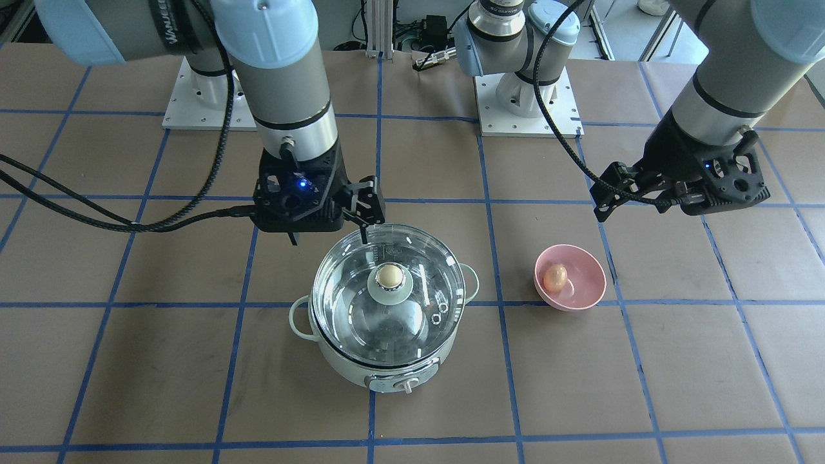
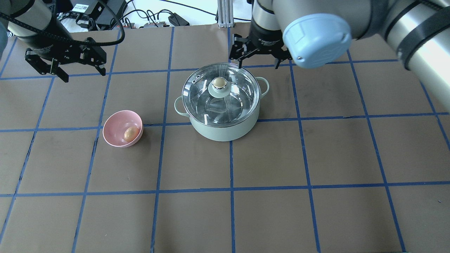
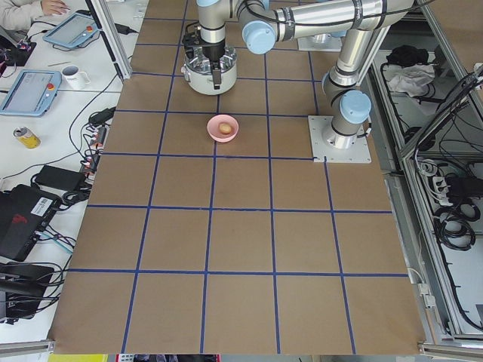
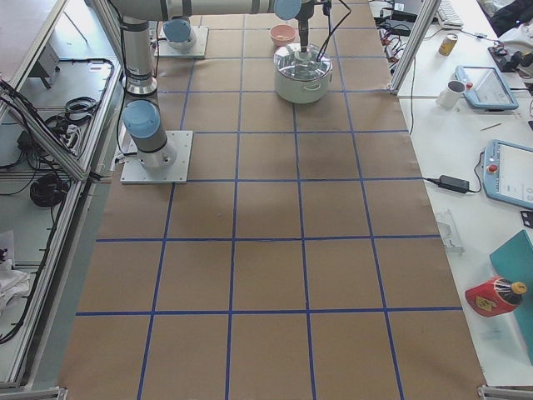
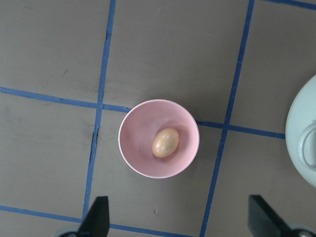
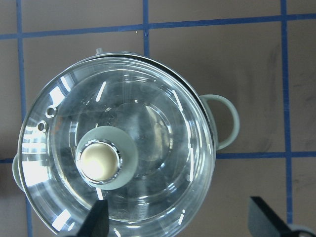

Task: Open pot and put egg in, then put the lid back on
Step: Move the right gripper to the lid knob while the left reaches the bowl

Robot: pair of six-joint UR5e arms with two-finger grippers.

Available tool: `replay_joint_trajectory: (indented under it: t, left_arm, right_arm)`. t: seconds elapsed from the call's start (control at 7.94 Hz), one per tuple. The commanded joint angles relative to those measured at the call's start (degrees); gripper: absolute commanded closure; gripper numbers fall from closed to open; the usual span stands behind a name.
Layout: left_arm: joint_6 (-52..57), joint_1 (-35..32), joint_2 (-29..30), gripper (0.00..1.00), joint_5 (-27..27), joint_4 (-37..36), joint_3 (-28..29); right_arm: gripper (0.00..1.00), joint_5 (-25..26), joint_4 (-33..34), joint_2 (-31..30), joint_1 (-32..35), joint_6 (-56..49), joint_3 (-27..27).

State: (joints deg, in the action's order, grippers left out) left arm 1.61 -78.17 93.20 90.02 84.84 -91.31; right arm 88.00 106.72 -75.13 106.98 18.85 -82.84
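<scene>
A: Middle of the frame?
B: Pink bowl (image 5: 134,148) on a brown table (image 5: 44,44), with an egg (image 5: 165,142) lying inside, touching the bottom.
A: Right edge?
B: Slice of a pale pot (image 5: 298,113), cut off by the frame, apart from the bowl.
A: Along the bottom?
B: Left gripper (image 5: 180,219), dark fingertips (image 5: 97,217) spread wide at lower left and lower right, holding nothing. Bowl above the gap.
A: Markings?
B: Blue tape lines (image 5: 103,59) crossing the table, one passing under the bowl.

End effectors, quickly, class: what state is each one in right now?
Left end effector: open, holding nothing.
Right end effector: open, holding nothing.
</scene>
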Motion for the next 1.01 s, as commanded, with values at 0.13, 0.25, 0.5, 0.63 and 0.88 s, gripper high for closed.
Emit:
replay_joint_trajectory:
  t: [0.13,0.25,0.5,0.63,0.88]
  left_arm:
    - [-0.46,1.18,2.94,0.04,-0.02,-4.22,-6.16]
    - [-0.46,1.18,4.35,0.04,-0.11,-5.20,-6.51]
    - [-0.46,1.18,7.78,0.04,-0.20,-5.91,-8.09]
    - [-0.29,1.18,9.18,0.05,-0.02,-6.00,-8.36]
    - [-0.29,1.18,12.26,0.07,0.15,-8.53,-8.45]
  right_arm:
    - [0.00,0.07,7.87,8.40,5.87,5.23,0.49]
    - [0.00,0.16,7.97,9.03,5.87,4.19,0.49]
    - [0.00,0.16,7.97,9.21,5.87,4.17,0.49]
    - [0.00,0.16,7.97,9.29,5.87,4.17,0.49]
    - [0.21,0.16,7.97,9.56,5.87,3.30,0.49]
